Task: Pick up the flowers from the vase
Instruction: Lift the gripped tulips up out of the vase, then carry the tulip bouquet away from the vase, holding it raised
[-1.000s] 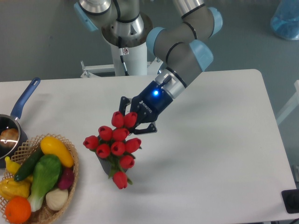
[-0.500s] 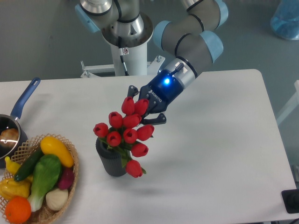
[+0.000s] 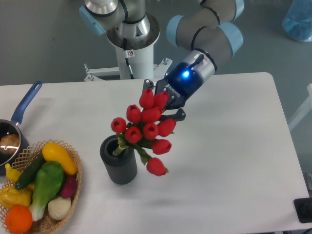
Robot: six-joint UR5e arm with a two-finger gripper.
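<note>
The flowers (image 3: 146, 129), a bunch of red tulip buds with short green stems, hang in the air above and to the right of the vase (image 3: 118, 161). The stem ends still reach down to the vase's mouth at its right side. The vase is a dark grey ribbed cylinder standing upright on the white table. My gripper (image 3: 160, 104) is shut on the top of the bunch, its black fingers partly hidden behind the upper buds. A blue light glows on the gripper's wrist.
A wicker basket (image 3: 72, 187) with yellow, green, orange and red vegetables sits at the front left. A blue-handled saucepan (image 3: 22, 109) lies at the left edge. The robot's base (image 3: 131, 44) stands behind the table. A black object (image 3: 303, 210) is at the front right corner.
My gripper has risen and moved right and back with the flowers in it. The bunch has lifted partly out of the vase, whose mouth now shows. The vase has stayed in place.
</note>
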